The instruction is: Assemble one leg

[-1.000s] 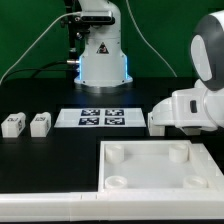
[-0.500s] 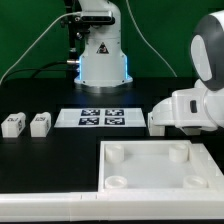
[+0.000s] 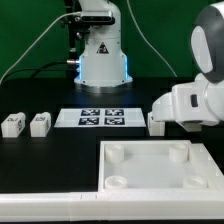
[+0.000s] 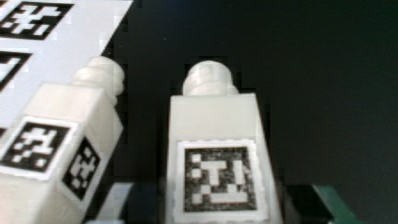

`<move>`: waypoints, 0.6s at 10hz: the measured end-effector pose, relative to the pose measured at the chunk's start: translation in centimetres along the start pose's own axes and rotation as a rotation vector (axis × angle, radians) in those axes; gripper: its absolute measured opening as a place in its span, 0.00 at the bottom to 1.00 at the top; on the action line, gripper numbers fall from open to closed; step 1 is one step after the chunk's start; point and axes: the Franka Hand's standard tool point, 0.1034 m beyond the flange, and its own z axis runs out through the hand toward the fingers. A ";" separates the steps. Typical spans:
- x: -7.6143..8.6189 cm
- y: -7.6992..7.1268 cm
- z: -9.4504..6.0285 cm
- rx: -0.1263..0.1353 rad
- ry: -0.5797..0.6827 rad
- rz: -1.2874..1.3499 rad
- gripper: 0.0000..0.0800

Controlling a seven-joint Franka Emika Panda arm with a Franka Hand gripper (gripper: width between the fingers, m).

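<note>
Between the fingers of the tool [image 4: 217,203], the leg [image 4: 217,140] was framed; they were closed on it. Pickup was judged underway.

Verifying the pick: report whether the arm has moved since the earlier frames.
Yes. The arm shifted slightly upward.

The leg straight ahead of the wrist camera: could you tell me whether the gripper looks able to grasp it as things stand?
Probably yes: the leg lies lined up within the closed gripper, with nothing over it. A second leg lies close beside it, so that side's gap is narrow.
</note>
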 end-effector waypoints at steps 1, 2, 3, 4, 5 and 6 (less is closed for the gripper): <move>-0.6 0.2 -0.8 0.001 0.014 -0.002 0.36; -1.3 0.3 -1.9 0.002 0.034 -0.002 0.36; -2.0 0.8 -3.1 0.006 0.059 -0.015 0.36; -2.5 1.8 -4.5 0.017 0.080 -0.034 0.36; -3.0 3.1 -6.6 0.036 0.140 -0.041 0.36; -2.9 4.0 -8.5 0.059 0.269 -0.038 0.37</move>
